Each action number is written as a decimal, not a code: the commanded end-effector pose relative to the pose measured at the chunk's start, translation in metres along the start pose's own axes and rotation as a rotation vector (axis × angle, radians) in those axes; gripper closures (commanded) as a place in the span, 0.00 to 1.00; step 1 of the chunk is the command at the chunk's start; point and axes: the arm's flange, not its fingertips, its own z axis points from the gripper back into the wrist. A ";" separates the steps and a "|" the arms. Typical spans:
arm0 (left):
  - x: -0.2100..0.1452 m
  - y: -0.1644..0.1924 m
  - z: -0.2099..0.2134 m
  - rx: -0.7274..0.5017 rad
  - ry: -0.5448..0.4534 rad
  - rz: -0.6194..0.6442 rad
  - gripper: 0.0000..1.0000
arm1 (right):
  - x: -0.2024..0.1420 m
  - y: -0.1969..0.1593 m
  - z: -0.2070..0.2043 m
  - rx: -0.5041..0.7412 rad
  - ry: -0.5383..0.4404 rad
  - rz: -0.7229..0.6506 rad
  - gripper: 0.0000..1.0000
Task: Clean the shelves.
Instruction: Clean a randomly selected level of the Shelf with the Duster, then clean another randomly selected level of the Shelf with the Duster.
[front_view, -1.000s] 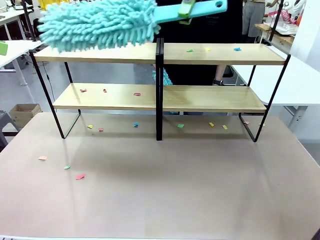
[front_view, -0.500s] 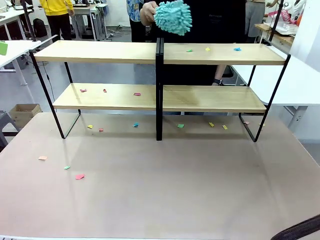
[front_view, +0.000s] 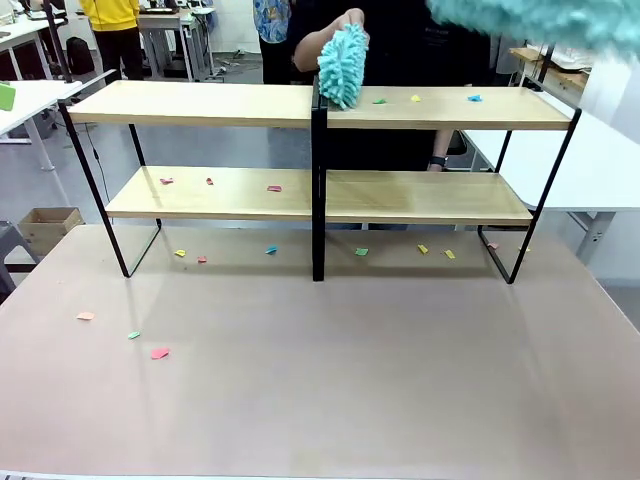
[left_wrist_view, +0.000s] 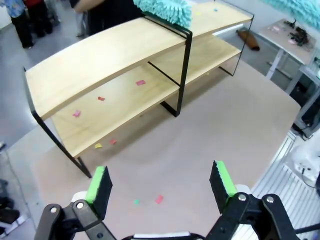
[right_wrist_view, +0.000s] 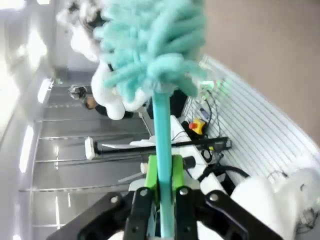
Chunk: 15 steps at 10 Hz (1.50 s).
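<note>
**Dusters shifted: one down to the top board, one into the upper right**

1. Since the frame half a second earlier, the person's duster (front_view: 343, 66) has dropped from above the rack, and a second teal duster (front_view: 540, 18) has entered as a blur along the upper right edge.
2. Left of frame, front view: coloured paper scraps (front_view: 160, 352) lie on the beige tabletop (front_view: 350, 400).
3. Centre: the shelves (front_view: 200, 104) stand across the far half of the tabletop. More scraps lie on the lower left board, on the upper right board and under the rack.
4. Top centre: the person's hand (front_view: 345, 20) holds its duster hanging, lower end at the top board beside the central post.
5. Left wrist view: the left gripper (left_wrist_view: 160, 182) hangs above the tabletop, fingers spread wide, nothing between the green pads (left_wrist_view: 98, 181).
6. Right wrist view: the right gripper (right_wrist_view: 160, 175) is clamped on the teal handle (right_wrist_view: 160, 125) of the second duster.
</note>
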 end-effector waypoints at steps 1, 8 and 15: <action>0.000 0.001 -0.001 0.000 0.003 0.001 0.00 | -0.058 -0.002 0.014 -0.052 -0.106 -0.019 0.87; 0.000 0.001 -0.001 0.000 0.003 0.001 0.00 | -0.094 -0.072 0.015 0.186 0.006 -0.009 0.87; 0.000 0.001 -0.001 0.000 0.003 0.001 0.00 | -0.094 -0.072 0.015 0.186 0.006 -0.009 0.87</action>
